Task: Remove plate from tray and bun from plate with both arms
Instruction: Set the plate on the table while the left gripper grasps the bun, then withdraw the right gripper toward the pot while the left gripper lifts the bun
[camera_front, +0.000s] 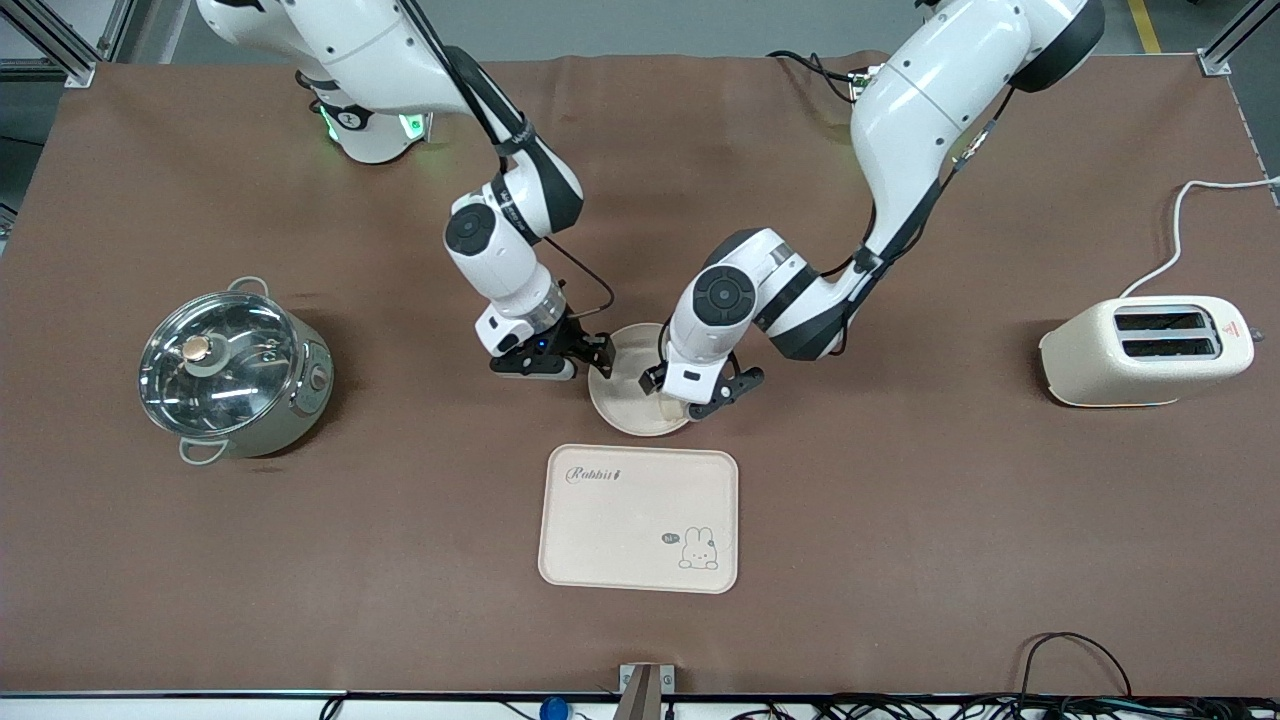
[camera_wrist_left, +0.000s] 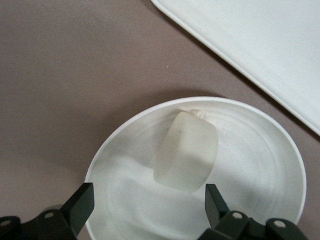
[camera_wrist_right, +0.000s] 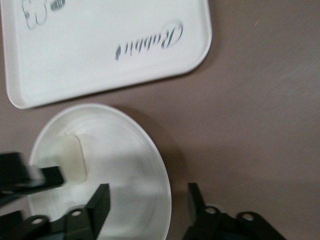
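Note:
The round cream plate rests on the brown table, just farther from the front camera than the rectangular "Rabbit" tray, which holds nothing. The pale bun lies on the plate. My left gripper hangs open low over the plate, a finger on either side of the bun, not touching it. My right gripper is open at the plate's rim toward the right arm's end, one finger inside the plate and one outside. The bun and tray also show there.
A steel pot with a glass lid stands toward the right arm's end of the table. A cream toaster with a white cord stands toward the left arm's end. The tray's corner lies close to the plate.

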